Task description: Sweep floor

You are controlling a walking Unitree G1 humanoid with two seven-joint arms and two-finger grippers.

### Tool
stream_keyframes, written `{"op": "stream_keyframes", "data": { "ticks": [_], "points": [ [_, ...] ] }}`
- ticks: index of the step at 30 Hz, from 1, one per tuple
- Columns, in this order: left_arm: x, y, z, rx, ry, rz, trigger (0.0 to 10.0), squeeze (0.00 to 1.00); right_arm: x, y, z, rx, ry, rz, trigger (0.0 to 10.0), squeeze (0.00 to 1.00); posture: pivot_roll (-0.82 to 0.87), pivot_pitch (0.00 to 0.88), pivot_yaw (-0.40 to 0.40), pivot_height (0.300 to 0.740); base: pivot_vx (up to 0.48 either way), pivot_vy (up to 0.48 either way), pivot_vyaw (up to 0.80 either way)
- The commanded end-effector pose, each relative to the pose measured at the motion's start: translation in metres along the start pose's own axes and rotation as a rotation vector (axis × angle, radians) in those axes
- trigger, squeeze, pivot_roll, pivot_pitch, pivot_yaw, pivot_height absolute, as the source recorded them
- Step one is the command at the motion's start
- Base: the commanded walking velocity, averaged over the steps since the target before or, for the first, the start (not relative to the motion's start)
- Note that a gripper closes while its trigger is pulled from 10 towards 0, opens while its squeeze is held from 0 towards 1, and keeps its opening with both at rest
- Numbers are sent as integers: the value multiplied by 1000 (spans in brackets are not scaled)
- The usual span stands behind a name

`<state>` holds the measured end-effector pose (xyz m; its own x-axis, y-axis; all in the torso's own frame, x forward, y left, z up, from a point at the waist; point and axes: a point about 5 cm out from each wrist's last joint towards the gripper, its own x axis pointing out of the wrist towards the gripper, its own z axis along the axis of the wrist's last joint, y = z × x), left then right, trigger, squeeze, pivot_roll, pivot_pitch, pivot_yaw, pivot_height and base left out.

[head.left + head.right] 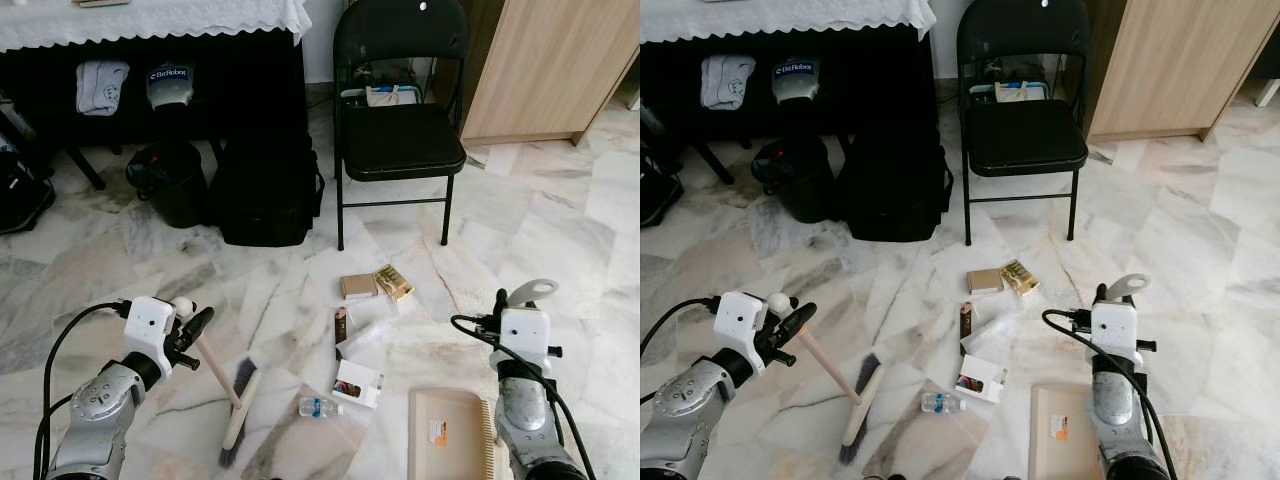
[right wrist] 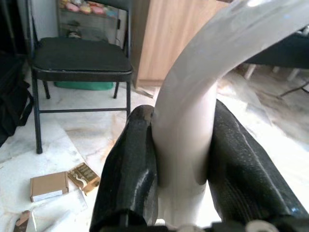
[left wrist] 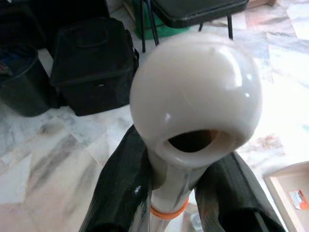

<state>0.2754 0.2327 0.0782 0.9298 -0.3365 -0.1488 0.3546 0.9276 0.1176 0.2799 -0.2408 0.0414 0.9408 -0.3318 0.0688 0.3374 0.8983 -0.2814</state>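
Left gripper clamped around the pale, round-knobbed handle of a short wooden broom — dark bristles resting on the marble floor at seven o'clock. Right gripper closed on the curved white handle of a beige plastic dustpan, lying flat at five o'clock. Scattered between — a small clear plastic bottle, cardboard boxes and wrappers. Black folding chair at twelve o'clock.
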Motion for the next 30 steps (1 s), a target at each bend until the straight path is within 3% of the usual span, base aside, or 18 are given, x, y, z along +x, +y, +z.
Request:
{"op": "stream_keyframes", "data": {
  "ticks": [1, 8, 14, 16, 25, 30],
  "points": [
    [-8, -8, -20, -48, 110, -71, 10000, 0, -20, 8, -26, 1, 150, 41, 10000, 0, 74, 192, 67, 740, 0, 0, 0],
    [-19, -24, -31, -196, 217, -262, 10000, 0, -18, 6, -25, 6, 143, 41, 10000, 0, 75, 196, 68, 740, 0, 0, 0],
    [-21, -27, -29, -263, 224, -309, 10000, 0, -17, 4, -24, 8, 139, 39, 10000, 0, 74, 196, 68, 740, 0, 0, 0],
    [-21, -27, -26, -281, 209, -317, 10000, 0, -17, 4, -24, 8, 138, 39, 10000, 0, 75, 196, 67, 740, 0, 0, 0],
    [-18, -39, 3, -501, 82, -407, 10000, 0, -15, 3, -23, 9, 135, 40, 10000, 0, 82, 199, 64, 740, 0, 0, 0],
    [-18, -41, 9, -539, 52, -429, 10000, 0, -14, 3, -23, 8, 136, 40, 10000, 0, 86, 199, 63, 740, 0, 0, 0]
  ]
}}
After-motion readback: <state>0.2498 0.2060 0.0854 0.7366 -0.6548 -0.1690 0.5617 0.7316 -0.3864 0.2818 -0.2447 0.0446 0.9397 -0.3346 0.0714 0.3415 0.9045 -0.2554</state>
